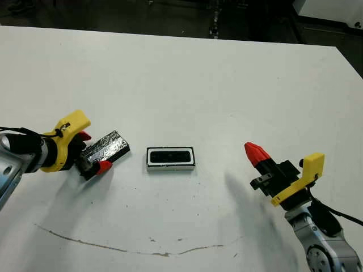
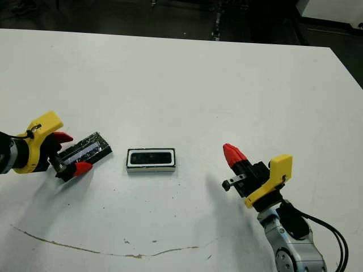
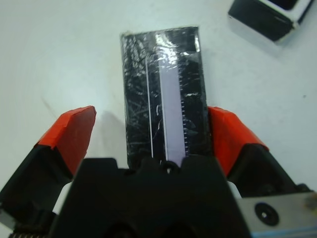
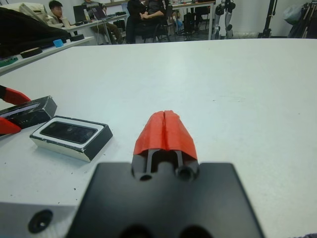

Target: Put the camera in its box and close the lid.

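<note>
Near the left edge of the white counter, the left end effector is straddling the lid, its red fingers spread on either side of the speckled plate. One finger is touching a long edge while the other is standing a little off, so the lid is not yet clamped and is probably being lined up for a pinch across its narrow width. Just beside it, toward the middle, the box is sitting flat with the camera already lying inside its white rim, glossy face up. Only the covering step seems to be left. Well apart on the far side, the right end effector is hanging above the counter with its red tips pressed together and gripping nothing, likely keeping out of the way so the lid can be carried across freely.
</note>
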`<action>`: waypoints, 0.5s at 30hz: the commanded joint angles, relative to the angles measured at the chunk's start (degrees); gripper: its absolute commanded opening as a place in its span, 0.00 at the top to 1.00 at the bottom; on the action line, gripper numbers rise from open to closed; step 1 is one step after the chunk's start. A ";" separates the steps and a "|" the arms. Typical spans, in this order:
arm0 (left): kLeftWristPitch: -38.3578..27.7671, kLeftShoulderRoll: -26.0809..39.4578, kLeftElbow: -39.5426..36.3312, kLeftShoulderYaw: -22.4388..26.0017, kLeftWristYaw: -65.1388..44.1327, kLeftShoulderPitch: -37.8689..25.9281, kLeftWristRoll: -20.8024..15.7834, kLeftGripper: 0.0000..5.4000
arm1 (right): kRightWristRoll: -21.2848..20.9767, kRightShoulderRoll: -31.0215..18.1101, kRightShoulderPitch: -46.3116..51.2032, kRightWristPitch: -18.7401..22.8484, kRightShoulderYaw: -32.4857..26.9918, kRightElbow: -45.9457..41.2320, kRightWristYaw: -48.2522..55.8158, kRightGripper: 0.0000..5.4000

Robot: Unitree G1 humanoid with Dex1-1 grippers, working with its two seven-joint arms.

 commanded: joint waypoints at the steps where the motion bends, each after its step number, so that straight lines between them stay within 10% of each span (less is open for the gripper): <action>1: 4.31 -1.72 0.93 0.34 1.47 1.27 -1.31 0.00 | 0.22 -0.43 0.68 0.71 -0.39 -0.14 -0.38 1.00; 15: -1.50 0.05 1.06 -0.74 -0.26 2.35 -0.83 0.05 | 0.35 -0.34 0.80 0.70 -0.37 -0.04 -0.33 1.00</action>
